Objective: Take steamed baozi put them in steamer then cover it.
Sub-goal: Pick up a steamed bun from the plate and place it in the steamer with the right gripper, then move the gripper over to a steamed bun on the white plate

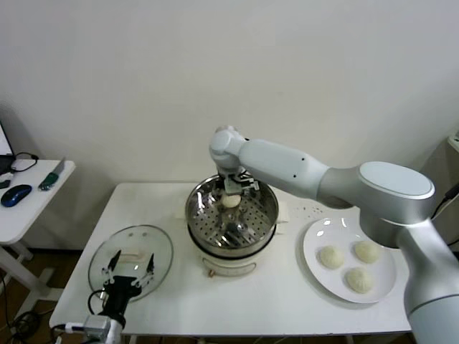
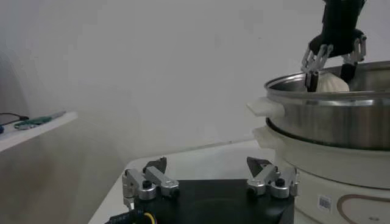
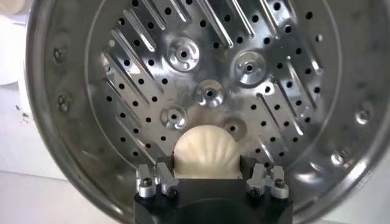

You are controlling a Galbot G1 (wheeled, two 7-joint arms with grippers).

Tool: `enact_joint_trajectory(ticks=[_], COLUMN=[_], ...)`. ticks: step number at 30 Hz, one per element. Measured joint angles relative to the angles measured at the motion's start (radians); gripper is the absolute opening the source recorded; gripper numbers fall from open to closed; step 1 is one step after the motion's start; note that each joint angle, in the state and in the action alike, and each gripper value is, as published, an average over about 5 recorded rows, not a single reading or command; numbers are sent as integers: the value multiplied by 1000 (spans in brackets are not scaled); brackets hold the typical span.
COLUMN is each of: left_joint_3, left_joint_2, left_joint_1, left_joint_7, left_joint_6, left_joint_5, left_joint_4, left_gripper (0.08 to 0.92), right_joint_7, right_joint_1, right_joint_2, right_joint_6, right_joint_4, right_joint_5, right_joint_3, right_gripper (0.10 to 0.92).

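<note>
Right gripper (image 1: 231,192) hangs over the steamer (image 1: 267,215), open around one bun (image 1: 231,202) inside its rim, while left gripper (image 1: 130,271) waits spread over the lid (image 1: 159,240).

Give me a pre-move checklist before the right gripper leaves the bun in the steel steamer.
1. Cream-white dough bun sits between the right gripper fingers: ok.
2. Bun is inside the rim of the shiny steel steamer with the perforated tray: ok.
3. Bun resting on tray: cannot tell.
4. Tray free of other buns: ok.
5. Round glass lid off, lying left of steamer: ok.
6. Left gripper open, parked over lid: ok.
</note>
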Motion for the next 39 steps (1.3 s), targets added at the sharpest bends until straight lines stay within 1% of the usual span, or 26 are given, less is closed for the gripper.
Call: enact_joint_trajectory(ticks=[2, 7, 14, 19, 23, 27, 34, 39], left_joint_3=[0, 0, -2, -2, -2, 1, 12, 23], left_joint_2=[0, -1, -4, -5, -5, -5, 1, 4], left_joint_1=[2, 10, 17, 24, 29, 37, 54, 52], left_joint_7=[0, 0, -1, -1, -1, -2, -4, -5], left_joint_6=[-1, -5, -5, -5, -5, -4, -5, 0], left_joint_5=[0, 0, 2, 3, 4, 4, 13, 27], left_joint_4=[2, 6, -4, -9, -15, -27, -59, -71], left_gripper=[823, 823, 823, 823, 823, 823, 823, 823], right_joint_7=[0, -1, -20, -37, -34, -6, 48, 57], right_joint_1=[-8, -19, 0, 59, 139, 236, 352, 367], right_joint_2=[6, 18, 1, -38, -94, -177, -372, -523], right_joint_6=[-2, -2, -1, -21, -63, -162, -462, -658], right_joint_4=[-9, -24, -2, 48, 96, 149, 257, 312], right_joint_5=[-5, -15, 3, 74, 187, 363, 689, 838], right_joint_3=[1, 11, 14, -3, -48, -136, -274, -317], right_gripper=[725, 811, 823, 823, 823, 823, 823, 823])
